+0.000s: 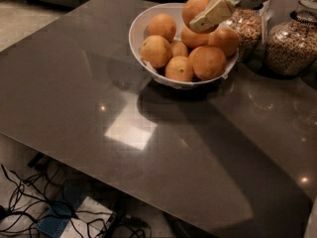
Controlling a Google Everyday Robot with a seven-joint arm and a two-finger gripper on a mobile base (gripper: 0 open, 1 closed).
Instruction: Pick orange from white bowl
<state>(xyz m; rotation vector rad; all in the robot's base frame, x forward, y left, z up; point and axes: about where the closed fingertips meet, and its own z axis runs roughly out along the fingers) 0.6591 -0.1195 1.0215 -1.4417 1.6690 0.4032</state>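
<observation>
Gripper clamps one orange above white bowl; seven more inside.

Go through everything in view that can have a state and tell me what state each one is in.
Gripper: shut on the orange, above the white bowl's far side.
Orange: gripped, raised over the rest.
Other oranges: whole, piled in the bowl.
White bowl: upright on the table.
Glass jars: upright, filled with grain.
</observation>
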